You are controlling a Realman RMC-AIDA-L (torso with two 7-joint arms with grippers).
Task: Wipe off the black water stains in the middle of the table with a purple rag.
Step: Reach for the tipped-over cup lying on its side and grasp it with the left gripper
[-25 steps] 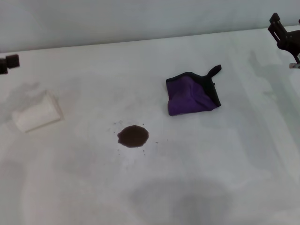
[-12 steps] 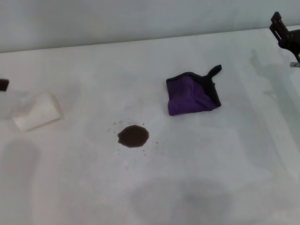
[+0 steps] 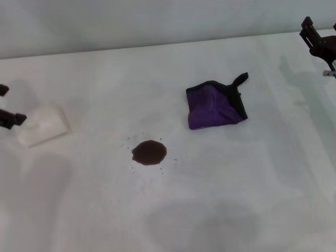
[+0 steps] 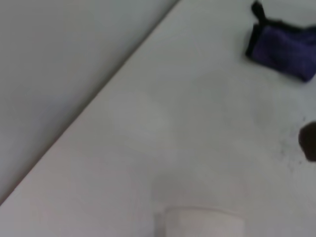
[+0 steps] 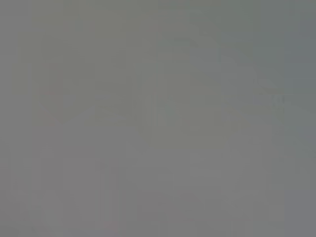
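Note:
The black water stains [image 3: 149, 152] are a small dark blotch with tiny specks on the white table [image 3: 220, 189], near its middle. The purple rag [image 3: 214, 106] lies crumpled to the right of the blotch and farther back, its black loop tab pointing away. My left gripper [image 3: 8, 104] is at the table's left edge, open and empty, far from the rag. My right gripper [image 3: 316, 41] hangs at the far right above the table's back edge. In the left wrist view the rag [image 4: 284, 49] and part of the stain [image 4: 309, 142] show. The right wrist view shows only plain grey.
A white paper cup [image 3: 43, 124] lies on its side at the left, right beside my left gripper; its rim also shows in the left wrist view [image 4: 200, 221]. A grey wall runs behind the table's back edge [image 3: 157, 46].
My left gripper has moved nearer along the left edge, down beside the paper cup, and both its fingertips now show. The right gripper, rag and stain have stayed put.

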